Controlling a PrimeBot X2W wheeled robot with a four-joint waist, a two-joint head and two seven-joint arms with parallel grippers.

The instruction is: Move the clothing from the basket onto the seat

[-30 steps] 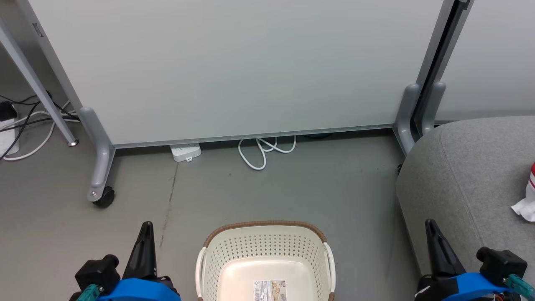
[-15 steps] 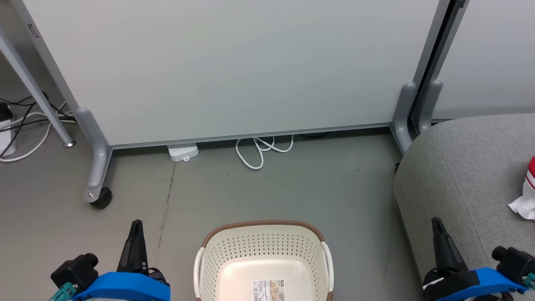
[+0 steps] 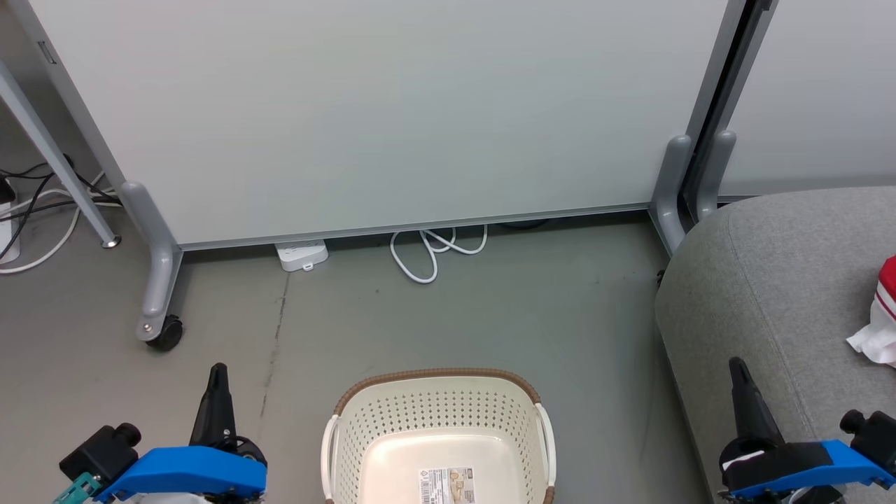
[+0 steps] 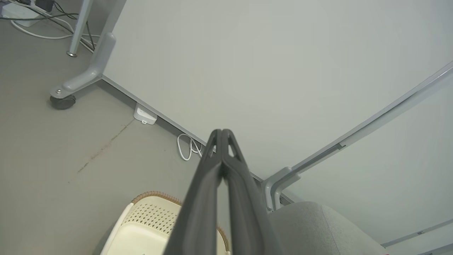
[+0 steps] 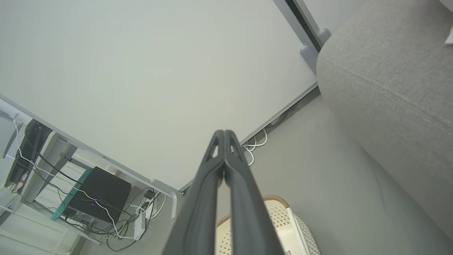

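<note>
Spread outward since before, left pincer (image 3: 218, 369) tips together, right pincer (image 3: 736, 364) tips together, clothing (image 3: 889, 277) on seat (image 3: 770, 280)

Pale grey partition panel (image 3: 392, 112) across the back, second panel (image 3: 819, 91) to its right. Caster (image 3: 166, 334) under its left foot. White power strip (image 3: 302, 254) and looped white cable (image 3: 427, 252) lie on the grey floor (image 3: 490, 308) at the panel's bottom edge. Tangled cables (image 3: 28, 203) far left.

Cream basket (image 3: 434, 376) bottom centre, paper label (image 3: 450, 485) on its floor. Grey seat (image 3: 770, 280) at right; red-and-white clothing (image 3: 886, 297) on it, right edge. Left gripper (image 3: 218, 374) lower left, right gripper (image 3: 738, 371) lower right.
</note>
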